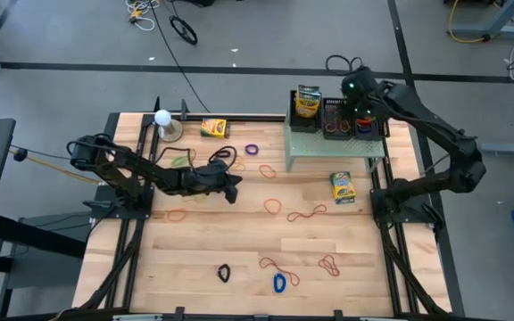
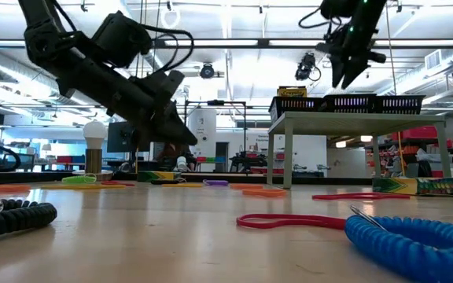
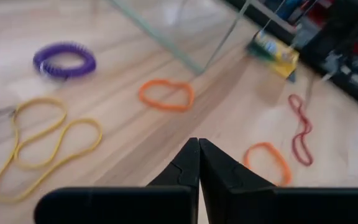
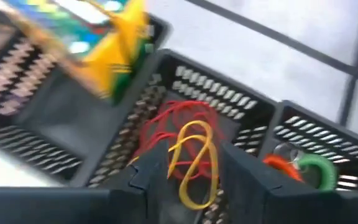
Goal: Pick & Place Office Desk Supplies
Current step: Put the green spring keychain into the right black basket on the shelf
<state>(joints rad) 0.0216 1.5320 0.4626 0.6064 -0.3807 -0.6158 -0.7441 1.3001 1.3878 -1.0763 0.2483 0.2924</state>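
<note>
The right hand (image 4: 185,171) hangs over the middle black mesh tray (image 4: 241,99) on the pale green shelf (image 1: 333,143), its fingers apart and gripping nothing. A yellow rubber-band loop (image 4: 194,165) shows between them, lying on a red tangle (image 4: 166,127) in that tray; whether the fingers touch it is hard to tell. A crayon box (image 4: 104,43) stands in the tray beside, blurred and cut off at the frame edge. On the other side, an orange and a green coil (image 4: 319,171) are half hidden by a finger.

The left hand (image 3: 199,162) is pinched shut with nothing in it, low over the surface (image 1: 239,241), well away from the shelf. Beyond its tips lie an orange loop (image 3: 165,94), a purple coil (image 3: 64,60) and a yellow loop (image 3: 45,143). A second crayon box (image 1: 343,186) lies just in front of the shelf.
</note>
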